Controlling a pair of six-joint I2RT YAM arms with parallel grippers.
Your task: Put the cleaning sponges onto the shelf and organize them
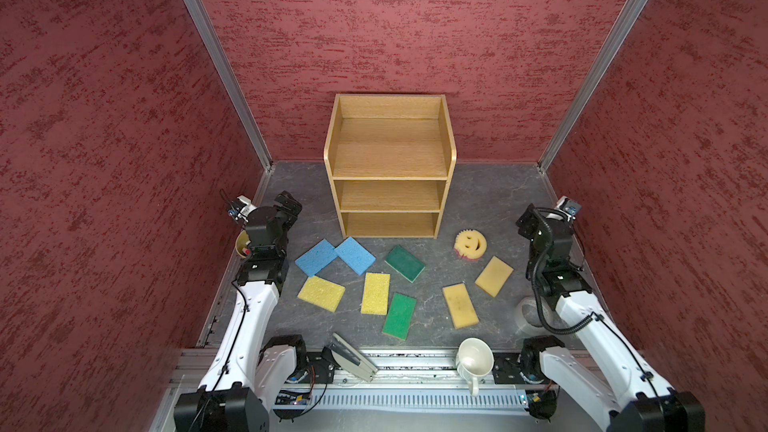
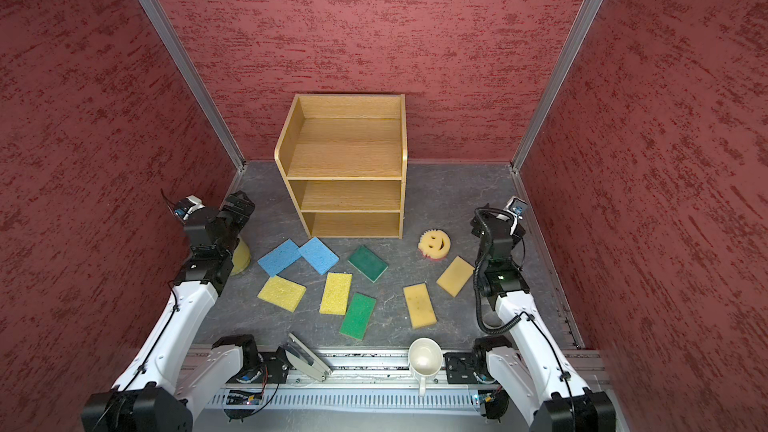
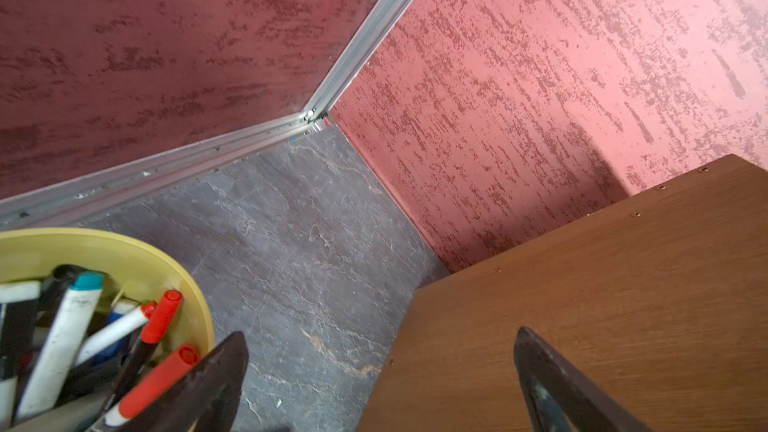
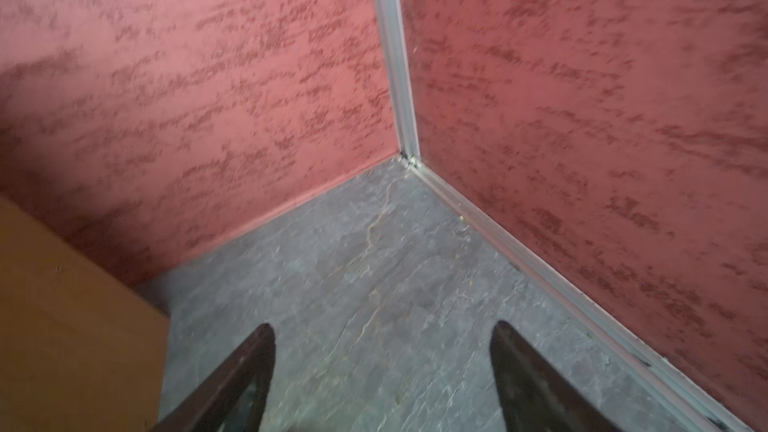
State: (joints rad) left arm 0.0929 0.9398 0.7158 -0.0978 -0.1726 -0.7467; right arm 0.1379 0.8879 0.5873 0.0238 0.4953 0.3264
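The wooden shelf [image 1: 390,168] stands at the back centre with all three tiers bare. Several sponges lie flat on the grey floor in front of it: two blue [image 1: 316,256] [image 1: 355,255], two dark green [image 1: 404,263] [image 1: 399,316], two yellow [image 1: 321,293] [image 1: 375,293], two tan [image 1: 460,305] [image 1: 494,275] and a round smiley [image 1: 471,244]. My left gripper [image 3: 380,342] hangs open beside the shelf's left side panel [image 3: 602,305], holding nothing. On the other side of the shelf [image 4: 75,326], my right gripper [image 4: 382,334] is open over bare floor.
A yellow pen cup [image 3: 124,255] full of markers stands under the left arm. A white mug [image 1: 475,361] and a grey stapler-like tool [image 1: 353,357] lie on the front rail. A clear tape roll [image 1: 530,313] sits by the right arm. Red walls enclose three sides.
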